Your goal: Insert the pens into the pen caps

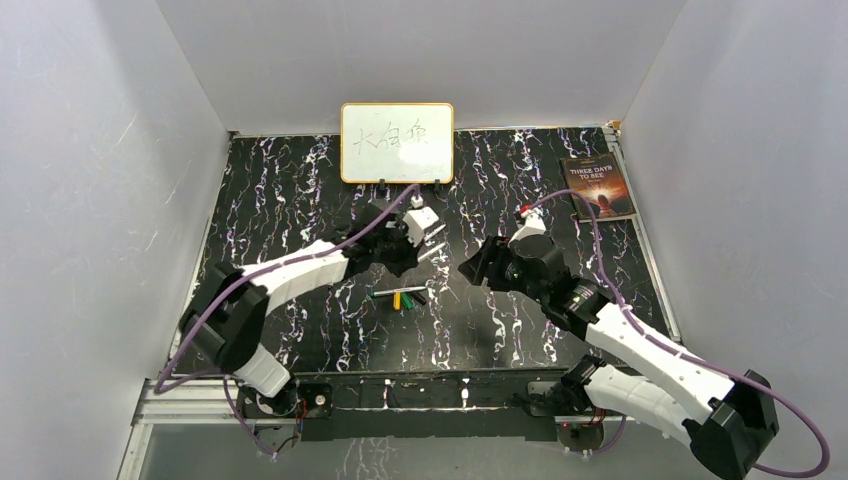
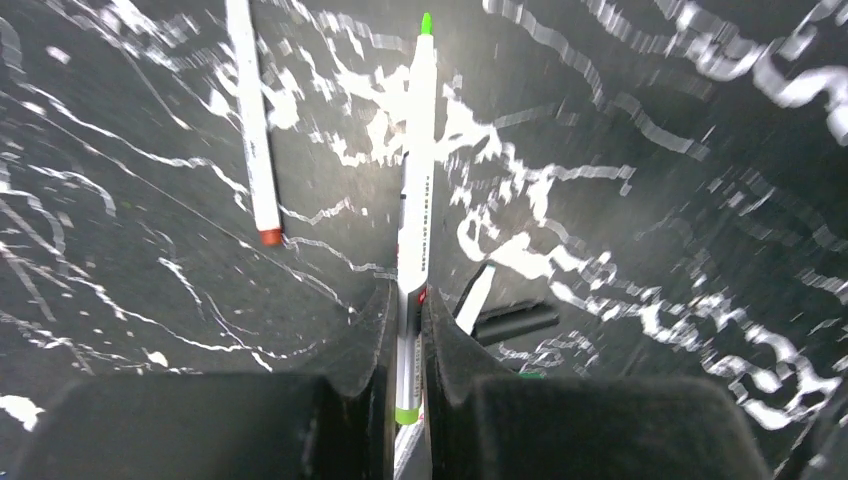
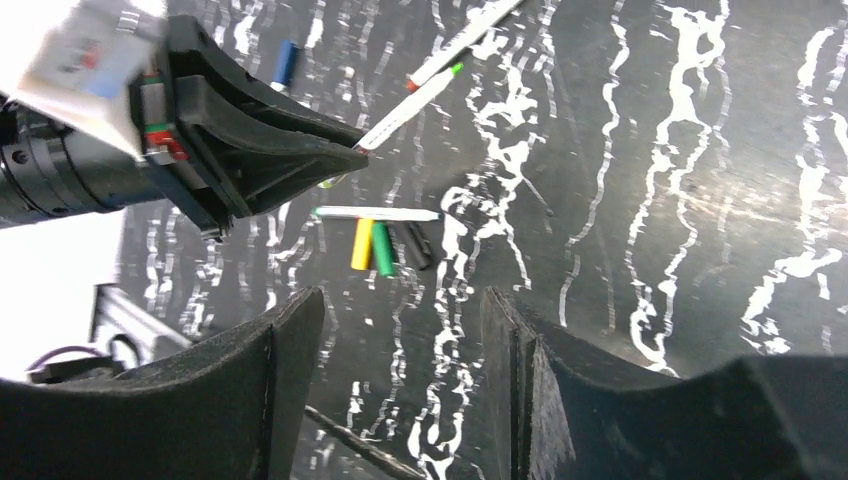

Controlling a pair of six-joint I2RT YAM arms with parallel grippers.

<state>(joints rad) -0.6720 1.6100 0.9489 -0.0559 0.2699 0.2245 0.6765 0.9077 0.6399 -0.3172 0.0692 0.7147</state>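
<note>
My left gripper (image 2: 405, 297) is shut on a whitish pen with a green tip (image 2: 417, 170), which points forward above the table; the pair also shows in the top view (image 1: 420, 249) and the right wrist view (image 3: 410, 104). A second pen with a red tip (image 2: 252, 120) lies to its left. A third pen (image 3: 375, 213) lies flat beside the yellow cap (image 3: 362, 243), green cap (image 3: 383, 249) and black cap (image 3: 416, 243). The blue cap (image 3: 285, 62) lies apart, beyond the left gripper. My right gripper (image 3: 400, 375) is open and empty, right of the caps (image 1: 404, 299). A fourth pen is out of view.
A small whiteboard (image 1: 396, 142) stands at the back middle of the black marbled table (image 1: 300, 190). A book (image 1: 598, 186) lies at the back right. White walls close in the left, right and back sides.
</note>
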